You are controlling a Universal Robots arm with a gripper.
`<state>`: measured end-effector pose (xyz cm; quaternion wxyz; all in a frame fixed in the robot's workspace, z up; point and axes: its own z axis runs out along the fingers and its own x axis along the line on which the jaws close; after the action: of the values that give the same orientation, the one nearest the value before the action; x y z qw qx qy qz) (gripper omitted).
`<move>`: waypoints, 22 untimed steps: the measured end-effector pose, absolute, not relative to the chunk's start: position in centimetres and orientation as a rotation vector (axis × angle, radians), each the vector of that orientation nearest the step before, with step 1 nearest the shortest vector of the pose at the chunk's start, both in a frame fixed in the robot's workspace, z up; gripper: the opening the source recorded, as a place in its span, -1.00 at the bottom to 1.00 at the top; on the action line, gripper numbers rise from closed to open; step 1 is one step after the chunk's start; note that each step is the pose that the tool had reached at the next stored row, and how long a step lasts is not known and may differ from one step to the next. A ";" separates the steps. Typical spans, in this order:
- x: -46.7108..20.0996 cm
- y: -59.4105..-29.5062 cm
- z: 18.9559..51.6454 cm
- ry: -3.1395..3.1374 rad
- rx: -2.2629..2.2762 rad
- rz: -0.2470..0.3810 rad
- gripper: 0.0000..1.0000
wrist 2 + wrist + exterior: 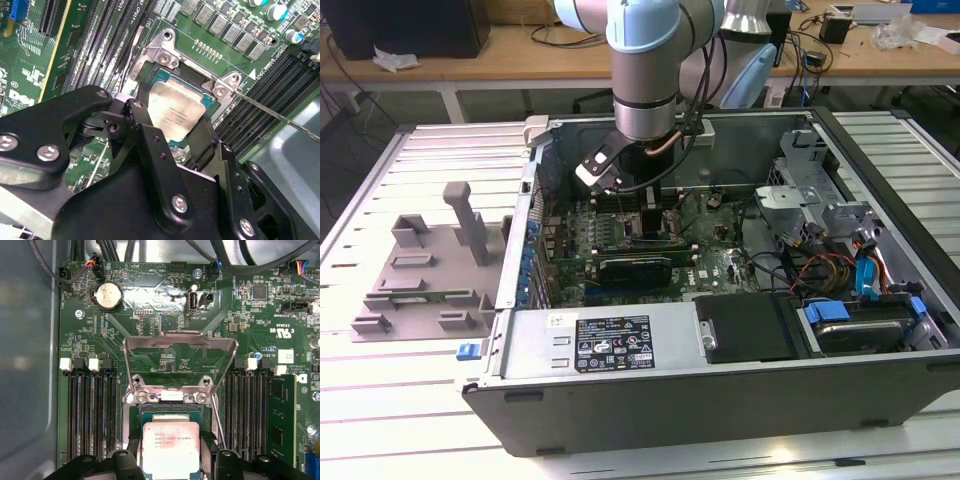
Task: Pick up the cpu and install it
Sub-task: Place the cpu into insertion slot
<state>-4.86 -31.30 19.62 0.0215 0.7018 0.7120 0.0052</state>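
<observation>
over the open socket [170, 411], the tool [172, 127] grips the cpu [171, 447].

Arm [645, 70] inside open computer case [720, 395].

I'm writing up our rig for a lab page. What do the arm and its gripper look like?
The arm is a thick round tube, silver-grey metal with pale blue caps, and thin dark cables run down beside its wrist. The gripper is matt black: flat angular plates joined by silver screws, ending in two narrow black fingers.
</observation>
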 end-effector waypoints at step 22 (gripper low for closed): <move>-4.7 -31.5 19.5 2.198 2.184 0.016 0.09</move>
<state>-4.67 -31.48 19.54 0.0216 0.7048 0.7091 0.0053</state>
